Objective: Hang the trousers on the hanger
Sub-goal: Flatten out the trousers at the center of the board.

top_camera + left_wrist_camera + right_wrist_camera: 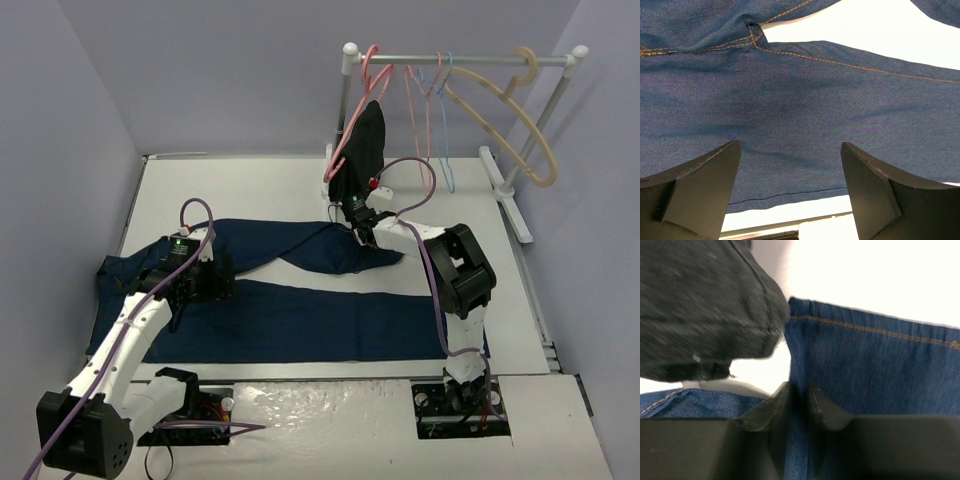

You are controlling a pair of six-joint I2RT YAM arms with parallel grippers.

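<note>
The dark navy trousers (300, 320) lie flat across the table, waist at the left, one leg folded up toward the middle. My right gripper (362, 232) is shut on the hem edge of that upper leg (800, 405), close under the black garment. My left gripper (205, 283) is open just above the crotch area of the trousers (790, 100), fingers (700, 185) apart with denim between them. The light-blue hanger (443, 120) hangs on the rail at the back right, away from both grippers.
A white rail (460, 55) stands at the back right with pink hangers (365, 90), a thick beige hanger (515, 120) and a black garment (362, 150) that hangs just above my right gripper. The rack's foot (505, 190) lies along the right side. Walls enclose the table.
</note>
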